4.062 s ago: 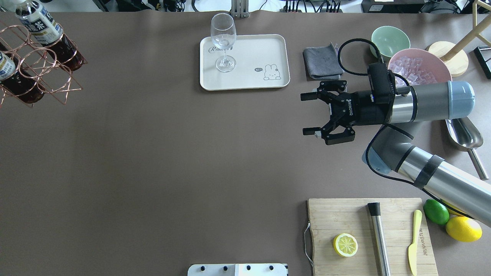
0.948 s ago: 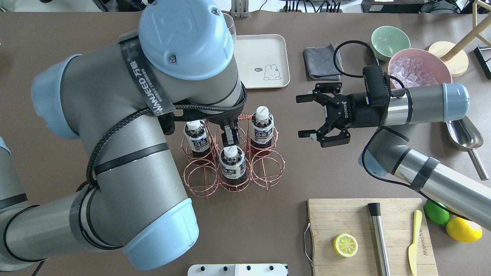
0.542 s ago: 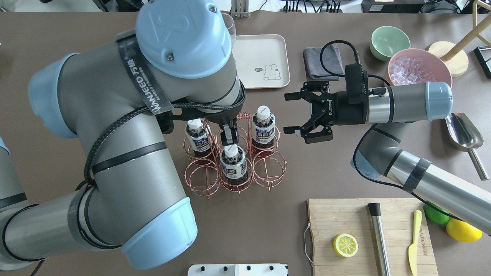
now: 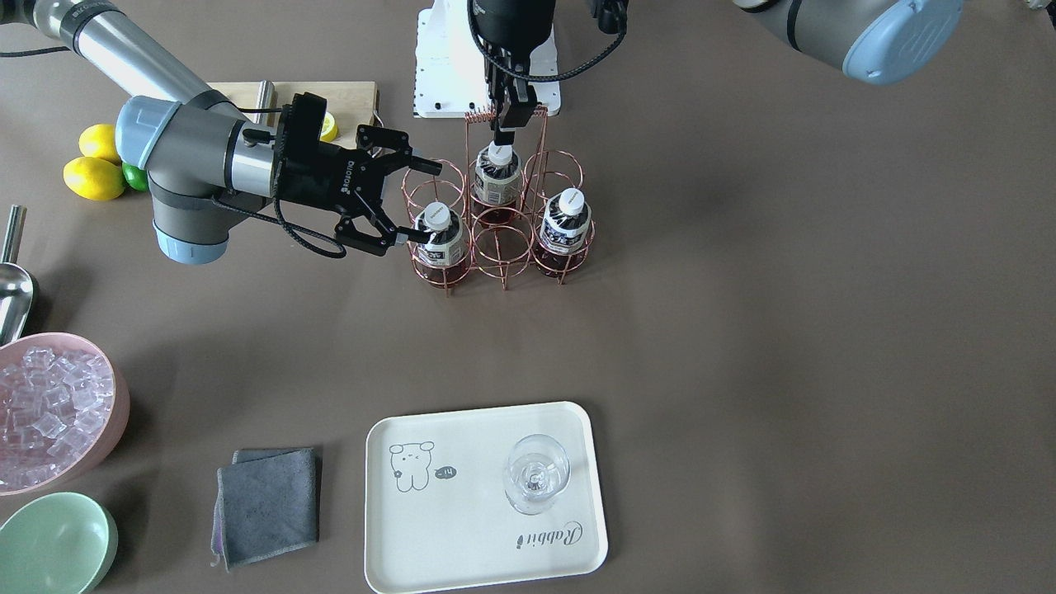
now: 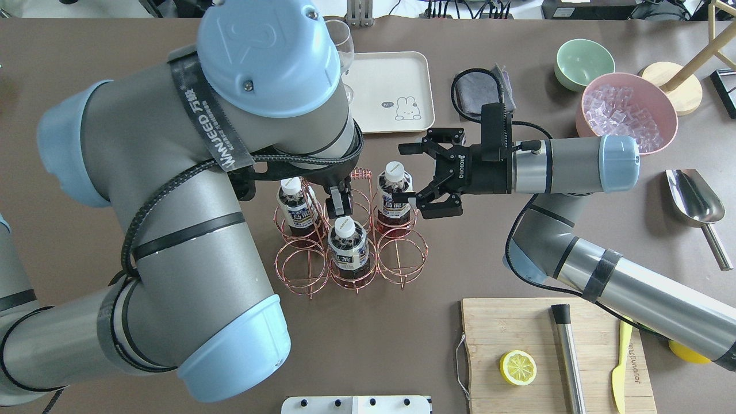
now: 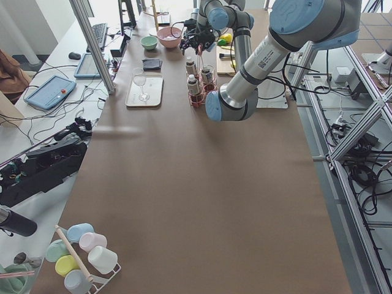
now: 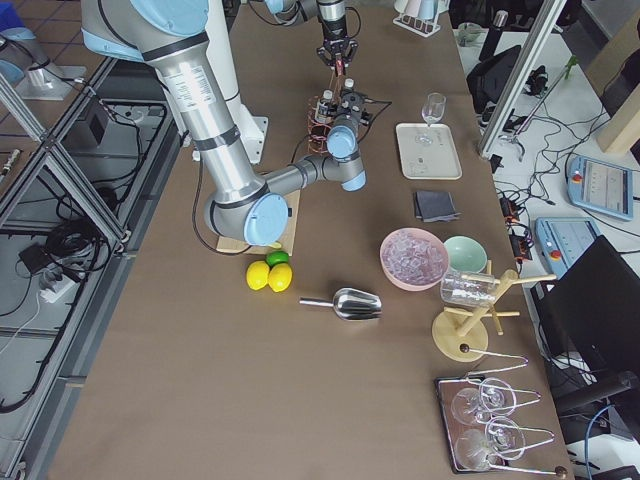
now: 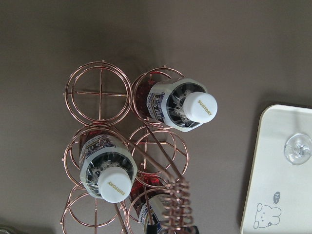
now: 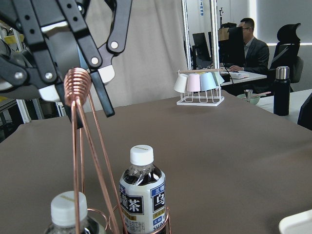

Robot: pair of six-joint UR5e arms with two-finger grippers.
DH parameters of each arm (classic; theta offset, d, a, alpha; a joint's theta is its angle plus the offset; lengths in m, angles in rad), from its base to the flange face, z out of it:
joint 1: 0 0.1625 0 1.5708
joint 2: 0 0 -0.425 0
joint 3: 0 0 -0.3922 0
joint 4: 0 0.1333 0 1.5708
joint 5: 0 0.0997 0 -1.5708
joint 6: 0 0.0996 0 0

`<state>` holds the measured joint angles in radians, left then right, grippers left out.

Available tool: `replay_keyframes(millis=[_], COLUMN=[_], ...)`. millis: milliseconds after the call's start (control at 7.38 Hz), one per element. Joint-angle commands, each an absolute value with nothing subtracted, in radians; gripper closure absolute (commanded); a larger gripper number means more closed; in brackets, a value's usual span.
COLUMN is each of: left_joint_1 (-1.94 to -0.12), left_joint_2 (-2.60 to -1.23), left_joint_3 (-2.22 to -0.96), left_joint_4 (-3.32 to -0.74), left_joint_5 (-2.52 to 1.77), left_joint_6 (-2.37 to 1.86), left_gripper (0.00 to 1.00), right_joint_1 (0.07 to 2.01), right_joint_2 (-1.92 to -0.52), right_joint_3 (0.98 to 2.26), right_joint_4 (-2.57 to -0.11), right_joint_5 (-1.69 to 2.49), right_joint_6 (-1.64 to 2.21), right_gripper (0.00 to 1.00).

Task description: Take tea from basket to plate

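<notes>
The right gripper (image 5: 401,173) is spread wide and holds nothing. Its fingers lie level and point toward the basket (image 8: 101,92) from the robot's right side. In the overhead view, one fingertip sits beyond the white cap of the nearest tea bottle (image 5: 390,202) and the other on the near side, over its label. I judge that the bottle is just entering the gap. I cannot confirm whether either finger touches it. That bottle stands upright in the corner ring of the basket nearest this gripper, with its long axis vertical, so the open jaws meet it side-on, above the wire ring. The left gripper (image 4: 510,115) hangs straight down over the middle of the basket and is clamped on the coiled wire handle (image 9: 78,84). This leaves the right arm both nearer and free. Two more tea bottles (image 5: 347,247) (image 5: 296,207) stand in other rings, and the remaining rings are vacant. The plate (image 5: 402,75) lies well apart from the basket on the far side from the robot and carries a stemmed glass (image 4: 536,474) at one end. The bear end is bare. My judgement: close on the neck or upper label, then lift straight up until the bottle base clears the ring before traversing. A sideways pull could drag the basket against the left grip.
</notes>
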<state>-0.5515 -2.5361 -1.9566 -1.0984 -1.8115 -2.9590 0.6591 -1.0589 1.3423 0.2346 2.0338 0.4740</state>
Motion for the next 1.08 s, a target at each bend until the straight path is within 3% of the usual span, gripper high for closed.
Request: replay_keyframes(millis=[0,406,812,948], left_joint_1=[-0.554,-0.555,-0.561,-0.561], left_joint_2=[-2.534,-2.534,-2.534,-2.533], left_joint_3=[-1.957,-1.957,-1.959,-1.959], left_joint_4=[-1.097,-1.095,-1.095,-1.095], left_joint_5=[-1.812,-1.813,-1.813,-1.813], left_joint_6=[-2.959,-2.959,-2.959,-2.959], left_gripper=[1.0,1.0,1.0,1.0], right_joint_1=[0.638,0.643,0.658,0.658], right_joint_2=[-1.057,-1.058,-1.058,-1.058], right_joint_3=[1.335,1.333,1.336,1.336], right_joint_4=[0.23,0.215,0.199,0.199], right_joint_5=[2.011,2.011,2.013,2.013], right_joint_6=[0.465,0.443,0.443,0.443], right_gripper=[0.02,0.09,0.4,0.45])
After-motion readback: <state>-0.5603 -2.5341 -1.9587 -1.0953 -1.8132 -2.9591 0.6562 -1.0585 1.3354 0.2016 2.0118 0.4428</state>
